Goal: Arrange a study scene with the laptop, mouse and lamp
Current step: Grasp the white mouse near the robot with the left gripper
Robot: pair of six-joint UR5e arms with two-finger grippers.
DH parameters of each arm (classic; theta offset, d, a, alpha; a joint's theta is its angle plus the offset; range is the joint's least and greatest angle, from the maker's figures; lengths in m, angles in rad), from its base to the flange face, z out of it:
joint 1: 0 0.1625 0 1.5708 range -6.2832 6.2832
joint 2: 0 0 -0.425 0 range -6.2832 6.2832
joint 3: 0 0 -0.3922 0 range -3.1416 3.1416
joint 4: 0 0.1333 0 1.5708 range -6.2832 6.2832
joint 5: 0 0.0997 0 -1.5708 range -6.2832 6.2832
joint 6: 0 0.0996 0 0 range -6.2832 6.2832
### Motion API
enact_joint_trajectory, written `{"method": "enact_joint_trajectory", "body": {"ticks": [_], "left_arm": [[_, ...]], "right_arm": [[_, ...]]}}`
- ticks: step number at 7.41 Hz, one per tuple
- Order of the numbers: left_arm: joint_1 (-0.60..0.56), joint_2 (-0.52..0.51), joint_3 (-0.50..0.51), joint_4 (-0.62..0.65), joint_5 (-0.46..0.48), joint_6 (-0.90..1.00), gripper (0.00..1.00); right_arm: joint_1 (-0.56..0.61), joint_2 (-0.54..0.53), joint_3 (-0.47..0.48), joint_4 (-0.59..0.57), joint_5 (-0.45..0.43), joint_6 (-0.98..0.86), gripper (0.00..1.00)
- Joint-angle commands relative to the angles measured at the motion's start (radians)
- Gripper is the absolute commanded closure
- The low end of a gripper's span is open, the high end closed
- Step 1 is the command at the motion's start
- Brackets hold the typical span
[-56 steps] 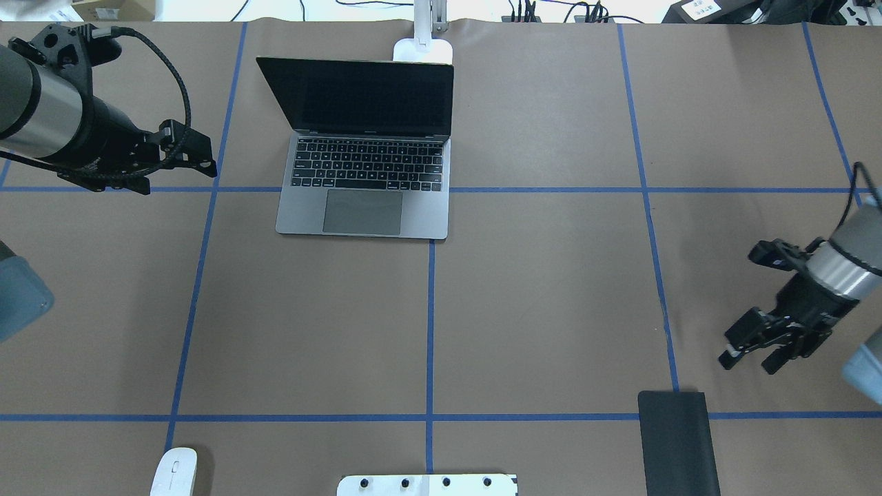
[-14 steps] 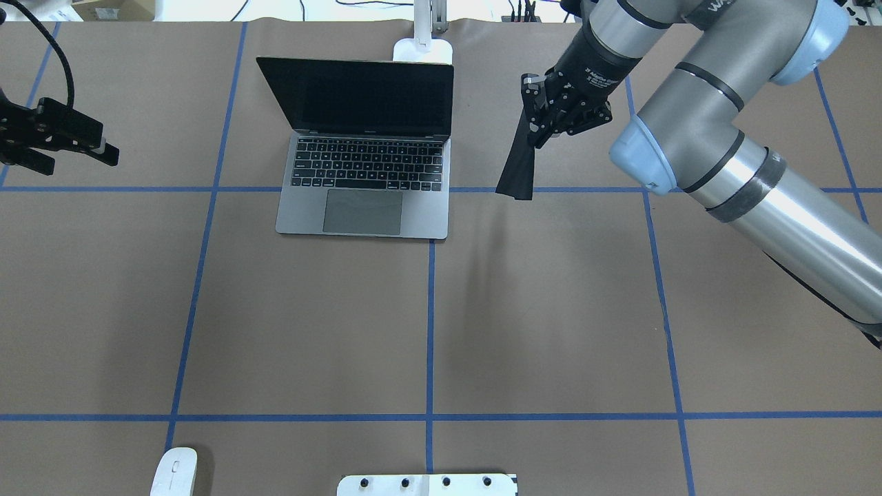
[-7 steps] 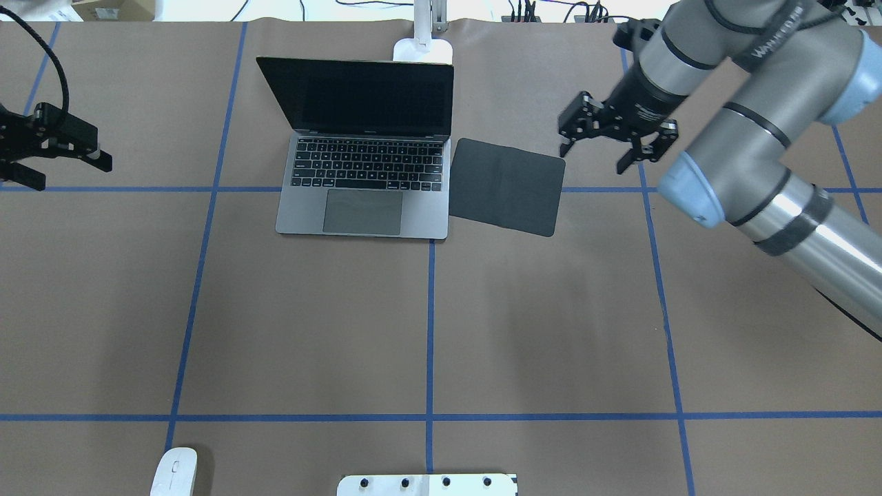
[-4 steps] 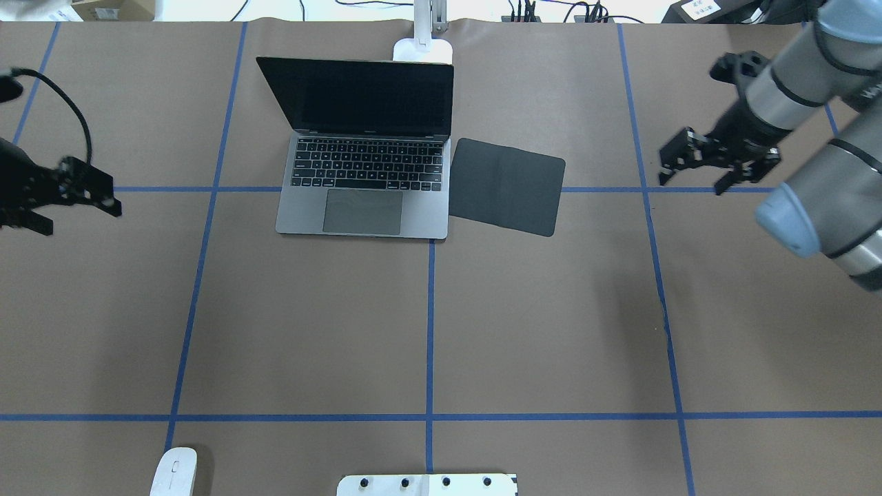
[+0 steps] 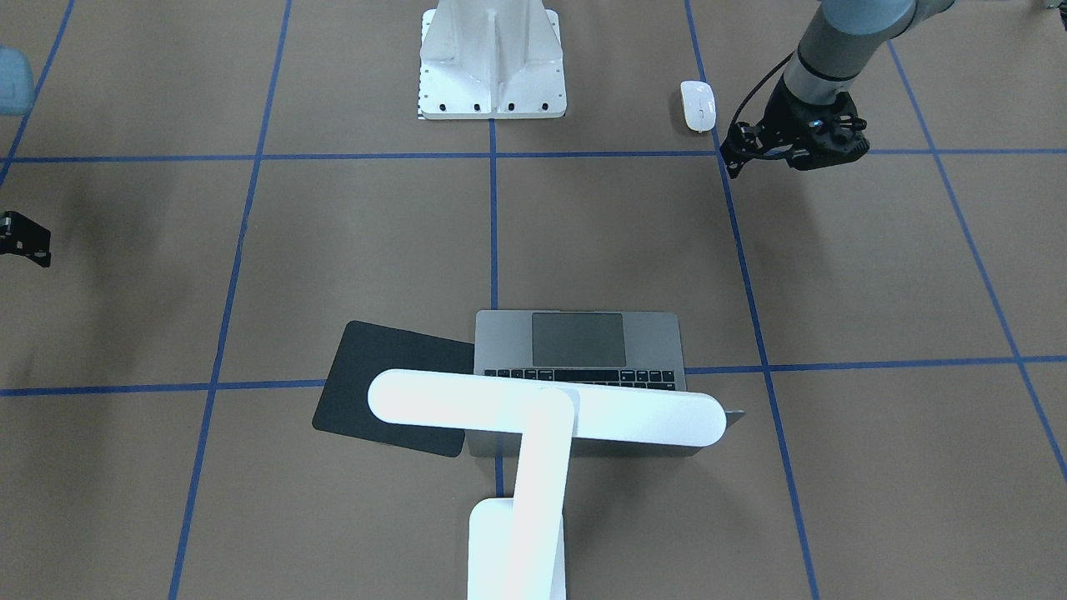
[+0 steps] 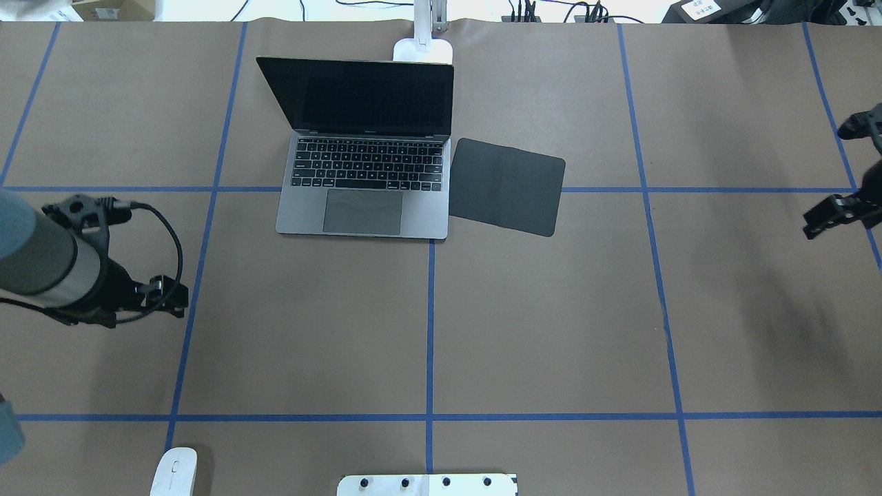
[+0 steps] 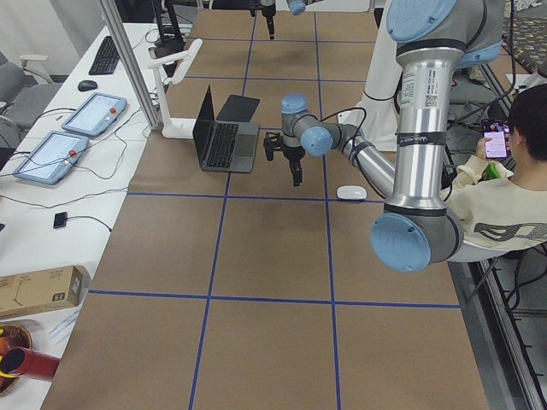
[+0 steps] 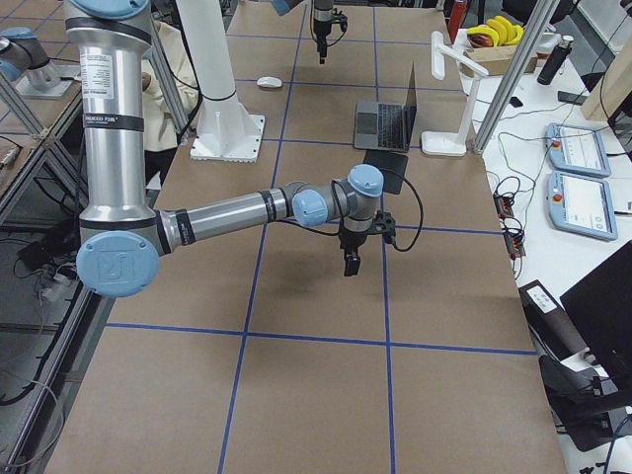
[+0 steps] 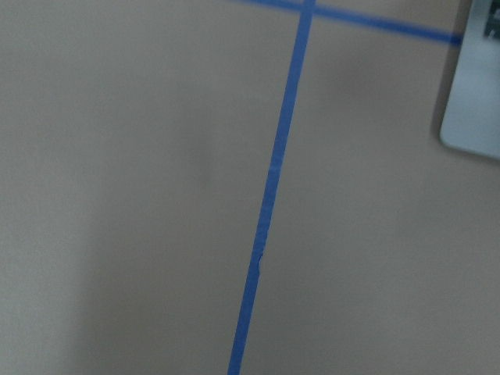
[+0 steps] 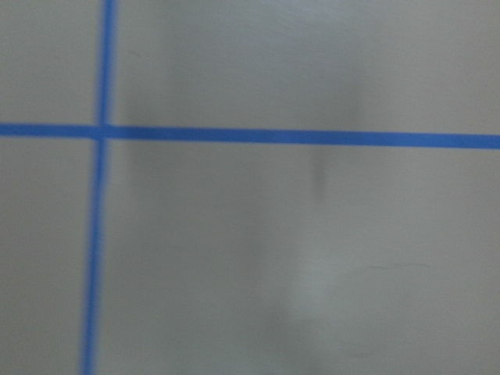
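Laptop (image 6: 363, 207) stood open on the bench (image 6: 551, 331) (screen dark), black mat (image 6: 506, 186) lay just beside it, mouse (image 6: 173, 472) well apart.

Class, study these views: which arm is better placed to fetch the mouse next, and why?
Left. The left claw hovers near the mouse on the robot's left side of the table; the right claw sits at the opposite edge, far across.

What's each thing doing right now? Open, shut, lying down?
laptop: open, screen dark.
lamp: standing upright behind the laptop.
mouse: lying on the table, untouched.
black mat: flat beside the laptop.
left gripper: above the table, jaws open.
right gripper: above the table, jaws open.
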Motion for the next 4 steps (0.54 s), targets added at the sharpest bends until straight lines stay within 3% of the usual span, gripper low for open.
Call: {"method": "enact_joint_trajectory", "body": {"ticks": [1, 4], "left_arm": [[0.135, 0.060, 0.002, -0.059, 0.043, -0.074, 0.00], [0.342, 0.064, 0.004, -0.128, 0.147, -0.178, 0.00]], "right_arm": [[0.102, 0.000, 0.003, -0.188, -0.049, -0.314, 0.00], [0.118, -0.010, 0.002, -0.214, -0.063, -0.394, 0.00]]}}
